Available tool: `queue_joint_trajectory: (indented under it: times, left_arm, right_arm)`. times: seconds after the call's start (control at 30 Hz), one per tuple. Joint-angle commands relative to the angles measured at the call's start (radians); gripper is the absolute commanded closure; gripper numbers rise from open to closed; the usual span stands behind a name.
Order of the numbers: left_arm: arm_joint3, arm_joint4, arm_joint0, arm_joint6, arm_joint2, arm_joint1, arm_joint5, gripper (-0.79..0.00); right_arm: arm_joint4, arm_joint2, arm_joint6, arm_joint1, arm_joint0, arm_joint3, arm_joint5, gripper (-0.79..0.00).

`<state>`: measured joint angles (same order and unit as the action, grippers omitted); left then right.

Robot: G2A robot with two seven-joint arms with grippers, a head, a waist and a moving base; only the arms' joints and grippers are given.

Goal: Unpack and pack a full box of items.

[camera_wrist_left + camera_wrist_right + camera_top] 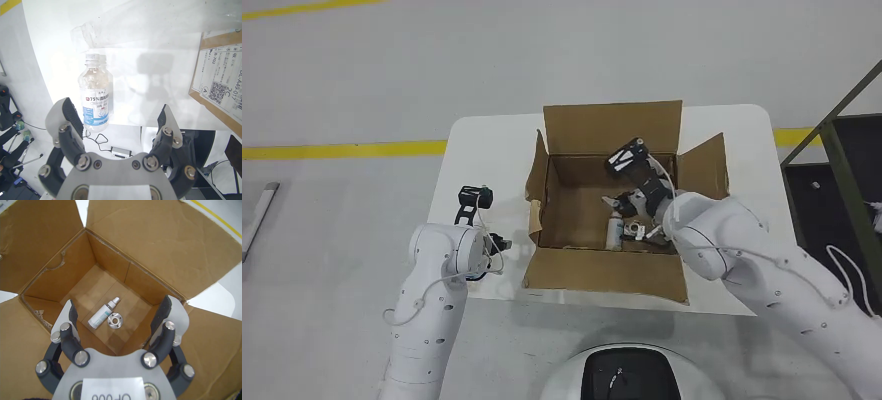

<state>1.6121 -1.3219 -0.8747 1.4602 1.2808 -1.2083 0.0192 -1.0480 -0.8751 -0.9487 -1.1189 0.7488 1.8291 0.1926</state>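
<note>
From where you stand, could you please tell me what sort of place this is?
Likely an industrial test hall or lab: a grey floor with a yellow line, one white table with an open cardboard box.

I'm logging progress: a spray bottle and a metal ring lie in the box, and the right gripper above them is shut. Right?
Not quite: the right wrist view shows the right gripper open, above the spray bottle and metal ring lying in the box.
</note>
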Motion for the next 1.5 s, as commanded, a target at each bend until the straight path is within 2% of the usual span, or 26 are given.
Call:
queue_joint_trajectory:
  times: [0.0,0.2,0.4,0.47,0.77,0.87,0.97,1.2,1.47]
  left_arm:
    - [0.000,0.000,0.000,0.000,0.000,0.000,0.000,-0.785]
    - [0.000,0.000,0.000,0.000,0.000,0.000,0.000,-0.785]
    - [0.000,0.000,0.000,0.000,0.000,0.000,0.000,-0.785]
    - [0.000,0.000,0.000,0.000,0.000,0.000,0.000,-0.785]
    - [0.000,0.000,0.000,0.000,0.000,0.000,0.000,-0.785]
    - [0.000,0.000,0.000,0.000,0.000,0.000,0.000,-0.785]
    - [0.000,0.000,0.000,0.000,0.000,0.000,0.000,-0.785]
    - [0.000,0.000,0.000,0.000,0.000,0.000,0.000,-0.785]
    - [0.000,0.000,0.000,0.000,0.000,0.000,0.000,-0.785]
  right_arm:
    - [-0.024,0.037,-0.027,-0.016,-0.015,-0.012,0.073,-0.785]
    - [-0.008,0.185,-0.103,-0.094,-0.089,-0.108,0.357,-0.785]
    - [-0.032,0.291,-0.150,-0.168,-0.162,-0.239,0.529,-0.785]
    - [-0.034,0.299,-0.134,-0.183,-0.167,-0.277,0.544,-0.785]
    - [-0.034,0.299,-0.134,-0.183,-0.167,-0.277,0.544,-0.785]
    - [-0.036,0.270,-0.095,-0.179,-0.151,-0.270,0.494,-0.785]
    - [-0.007,0.240,-0.080,-0.184,-0.129,-0.295,0.506,-0.785]
    - [0.056,0.249,-0.078,-0.225,-0.140,-0.410,0.535,-0.785]
    - [0.135,0.262,-0.057,-0.278,-0.172,-0.542,0.512,-0.785]
